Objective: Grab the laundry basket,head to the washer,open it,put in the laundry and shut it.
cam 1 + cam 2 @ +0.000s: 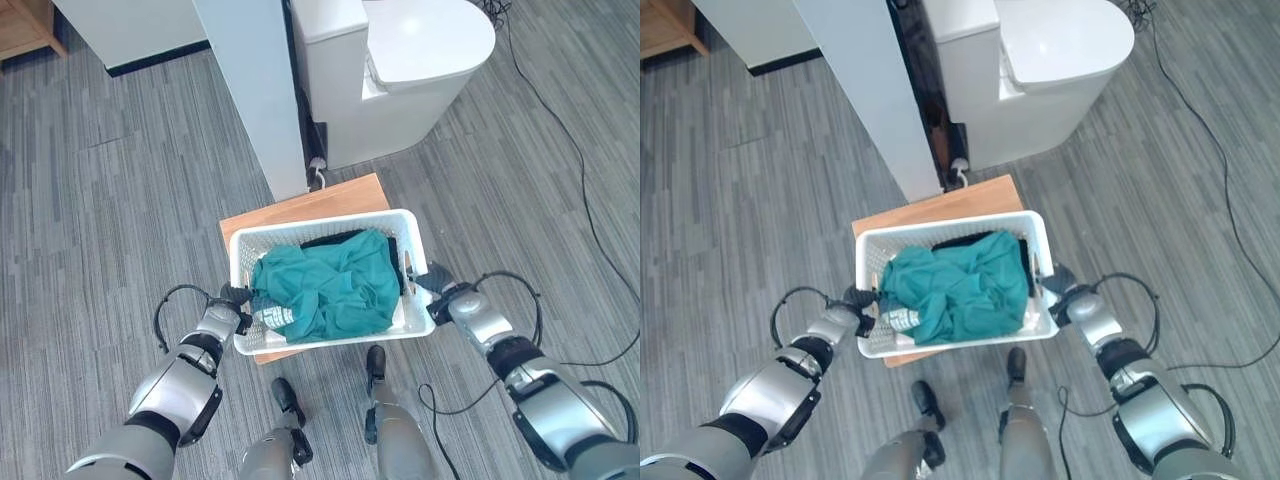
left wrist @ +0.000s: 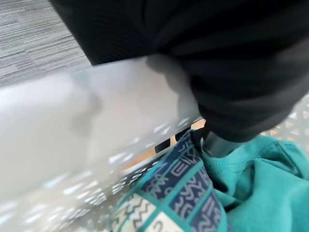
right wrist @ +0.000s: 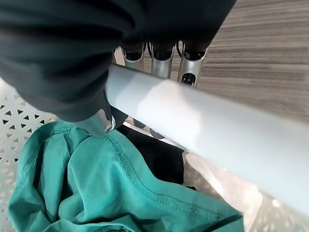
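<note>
Basket (image 1: 324, 232), white, sits on small wooden surface (image 1: 300, 210), overhanging its near edge. Teal cloth (image 1: 325, 285) heaped inside over dark cloth (image 1: 335, 238). Left hand (image 1: 232, 303) at left rim, fingers gripping it. Right hand (image 1: 440, 283) fingers (image 3: 163, 60) curled round right rim.

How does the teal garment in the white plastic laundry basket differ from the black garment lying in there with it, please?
The teal garment is crumpled on top and fills most of the white plastic laundry basket, while the black garment lies beneath it, peeking out along the far side. The teal one shows stitched hems in the right wrist view; the black one looks plain there. Both are soft laundry inside the basket, which the left hand and right hand grip at its rims.
</note>
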{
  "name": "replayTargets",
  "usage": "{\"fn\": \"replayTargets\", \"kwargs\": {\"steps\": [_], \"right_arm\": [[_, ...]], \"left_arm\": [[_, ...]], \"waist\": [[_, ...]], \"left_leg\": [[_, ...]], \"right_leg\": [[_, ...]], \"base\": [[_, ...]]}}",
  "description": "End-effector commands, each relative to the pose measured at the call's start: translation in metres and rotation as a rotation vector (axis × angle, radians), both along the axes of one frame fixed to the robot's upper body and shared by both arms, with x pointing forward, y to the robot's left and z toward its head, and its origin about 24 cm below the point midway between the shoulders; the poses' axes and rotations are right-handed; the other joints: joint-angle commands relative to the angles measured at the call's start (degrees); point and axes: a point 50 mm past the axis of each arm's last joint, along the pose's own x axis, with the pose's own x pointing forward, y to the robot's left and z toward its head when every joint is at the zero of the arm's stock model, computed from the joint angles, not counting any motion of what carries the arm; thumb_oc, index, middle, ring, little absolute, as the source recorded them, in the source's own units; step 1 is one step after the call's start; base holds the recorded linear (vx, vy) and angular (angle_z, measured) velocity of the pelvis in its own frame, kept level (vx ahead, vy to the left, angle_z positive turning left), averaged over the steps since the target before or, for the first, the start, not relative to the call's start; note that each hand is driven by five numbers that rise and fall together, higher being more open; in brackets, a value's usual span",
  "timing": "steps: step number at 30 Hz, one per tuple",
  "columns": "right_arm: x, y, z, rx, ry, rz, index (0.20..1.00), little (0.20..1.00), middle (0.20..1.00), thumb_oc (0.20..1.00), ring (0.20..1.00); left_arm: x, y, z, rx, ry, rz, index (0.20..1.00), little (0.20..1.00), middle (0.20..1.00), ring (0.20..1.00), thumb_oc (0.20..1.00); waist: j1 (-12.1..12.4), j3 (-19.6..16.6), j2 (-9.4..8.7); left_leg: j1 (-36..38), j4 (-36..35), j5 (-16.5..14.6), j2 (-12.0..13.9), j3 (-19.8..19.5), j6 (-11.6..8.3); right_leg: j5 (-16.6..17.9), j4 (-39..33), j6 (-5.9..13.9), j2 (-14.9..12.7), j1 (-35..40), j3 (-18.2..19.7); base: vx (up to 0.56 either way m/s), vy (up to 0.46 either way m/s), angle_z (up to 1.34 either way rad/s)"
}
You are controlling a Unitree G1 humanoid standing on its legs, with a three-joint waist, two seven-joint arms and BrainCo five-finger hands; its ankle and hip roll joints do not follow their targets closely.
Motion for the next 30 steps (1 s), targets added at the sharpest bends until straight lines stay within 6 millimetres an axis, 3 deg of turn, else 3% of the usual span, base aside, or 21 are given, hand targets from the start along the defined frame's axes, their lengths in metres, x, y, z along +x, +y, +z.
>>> {"fn": "replayTargets", "kwargs": {"steps": [1,2,6,10,14,17,19,21,24,30], "right_arm": [[0.018,0.058,0.028,0.290,-0.149,0.143,0.200,0.200,0.200,0.200,0.200],[0.010,0.060,0.017,0.540,-0.143,0.031,0.200,0.200,0.200,0.200,0.200],[0.003,0.067,0.008,0.766,-0.152,-0.069,0.200,0.200,0.200,0.200,0.200],[-0.014,0.055,-0.014,0.874,-0.219,-0.274,0.200,0.200,0.200,0.200,0.200],[-0.024,0.047,-0.025,0.848,-0.197,-0.305,0.200,0.200,0.200,0.200,0.200],[-0.037,0.041,-0.037,0.843,-0.171,-0.320,0.200,0.200,0.200,0.200,0.200],[-0.039,0.040,-0.039,0.850,-0.166,-0.327,0.200,0.200,0.200,0.200,0.200],[-0.053,0.035,-0.051,0.921,-0.135,-0.376,0.200,0.200,0.200,0.200,0.200],[-0.065,0.028,-0.061,0.901,-0.089,-0.364,0.200,0.200,0.200,0.200,0.200],[-0.086,0.015,-0.075,0.815,-0.006,-0.323,0.200,0.200,0.200,0.200,0.200]], "left_arm": [[-0.003,-0.049,-0.010,-0.118,0.040,-0.112,0.200,0.200,0.200,0.200,0.200],[-0.009,-0.055,-0.017,-0.219,0.048,-0.068,0.200,0.200,0.200,0.200,0.200],[-0.013,-0.063,-0.021,-0.315,0.031,-0.008,0.200,0.200,0.200,0.200,0.200],[-0.019,-0.090,-0.021,-0.690,-0.061,0.172,0.200,0.200,0.200,0.200,0.200],[-0.024,-0.095,-0.024,-0.741,-0.071,0.172,0.200,0.200,0.200,0.200,0.200],[-0.031,-0.099,-0.029,-0.927,-0.070,0.270,0.200,0.200,0.200,0.200,0.200],[-0.032,-0.101,-0.029,-0.945,-0.075,0.268,0.200,0.200,0.200,0.200,0.200],[-0.039,-0.112,-0.029,-1.068,-0.063,0.259,0.200,0.200,0.200,0.200,0.200],[-0.046,-0.114,-0.033,-1.042,-0.038,0.171,0.200,0.200,0.200,0.200,0.200],[-0.054,-0.089,-0.042,-0.948,-0.020,0.123,0.200,0.200,0.200,0.200,0.200]], "waist": [[-0.01,-2.21,0.49],[0.13,-2.47,0.68],[0.31,-2.84,1.21],[0.85,-3.19,2.52],[1.10,-3.41,2.79],[1.39,-3.49,3.10],[1.33,-3.46,3.20],[1.15,-3.21,3.70],[1.23,-3.32,3.93],[2.23,-4.87,4.08]], "left_leg": [[1.71,0.22,1.49,4.59,-2.29,-4.64],[1.89,0.22,1.70,4.62,-2.54,-4.71],[2.27,0.22,1.60,4.58,-2.80,-4.71],[2.55,0.22,1.48,4.46,-3.69,-4.72],[2.94,0.22,1.50,4.52,-3.87,-4.79],[3.81,0.22,1.63,4.88,-4.76,-5.01],[4.08,0.22,1.60,4.99,-4.97,-5.05],[5.31,0.22,1.76,5.51,-5.83,-5.21],[6.50,0.22,2.01,5.90,-6.64,-5.37],[8.46,0.22,2.91,7.03,-8.05,-5.83]], "right_leg": [[0.77,-0.12,5.78,-3.57,0.27,1.30],[0.65,-0.12,5.65,-3.63,0.82,0.84],[0.34,-0.12,5.55,-3.59,1.53,0.44],[-0.35,-0.12,5.48,-3.72,2.73,-0.48],[-0.54,-0.12,5.43,-3.67,3.46,-1.01],[-1.55,0.48,5.01,-3.34,5.28,-1.63],[-1.76,0.62,4.95,-3.31,5.68,-1.74],[-3.54,2.70,4.45,-2.99,6.89,-2.00],[-4.96,3.95,4.09,-2.57,8.32,-2.50],[-7.71,5.80,3.17,-1.25,11.23,-4.46]], "base": [[-0.01,-0.026,-0.05],[0.00,-0.016,-0.05],[0.00,0.001,0.05],[0.01,0.007,0.07],[0.01,-0.007,0.06],[0.03,-0.031,0.04],[0.03,-0.028,0.14],[0.05,-0.050,0.19],[0.04,-0.047,0.19],[0.03,-0.062,0.20]]}}
